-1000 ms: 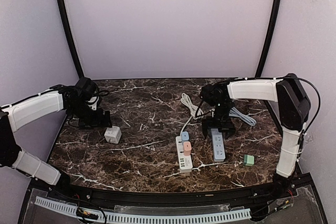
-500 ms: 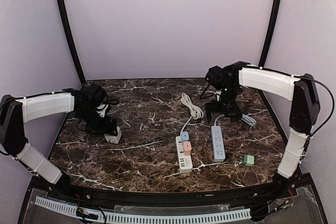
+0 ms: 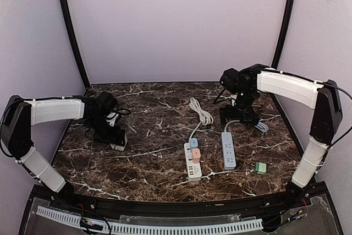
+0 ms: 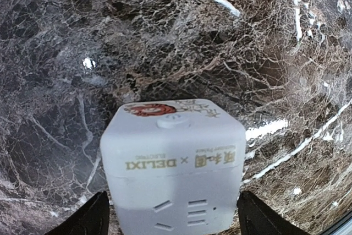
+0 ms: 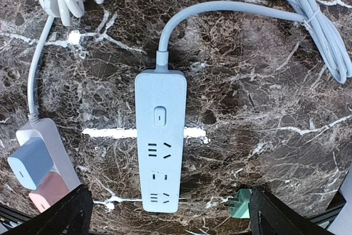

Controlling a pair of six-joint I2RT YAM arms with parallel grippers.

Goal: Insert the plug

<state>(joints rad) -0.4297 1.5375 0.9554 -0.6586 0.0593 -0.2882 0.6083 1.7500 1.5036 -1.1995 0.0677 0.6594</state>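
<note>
A white cube-shaped plug adapter (image 4: 173,160) stands on the dark marble table (image 3: 154,158). My left gripper (image 4: 173,213) is lowered over it, open, with one black finger (image 4: 88,218) close on each side of the cube. In the top view the cube (image 3: 119,146) shows only as a white corner under that gripper (image 3: 115,140). My right gripper (image 3: 238,117) hangs open above the cable end of the grey-blue power strip (image 5: 160,141), holding nothing. A small green plug (image 5: 240,203) lies to the right of the strip's near end.
A white power strip (image 3: 192,164) with a blue and a pink adapter (image 5: 30,163) plugged in lies left of the grey-blue strip (image 3: 228,151). Its coiled white cable (image 3: 201,111) and the bundled grey cable (image 5: 324,31) lie behind. The green plug (image 3: 260,167) sits near the right front.
My left gripper moved right and down over the white cube, and its jaws narrowed around it. My right gripper rose and drew back from the grey-blue strip, opening wider.
</note>
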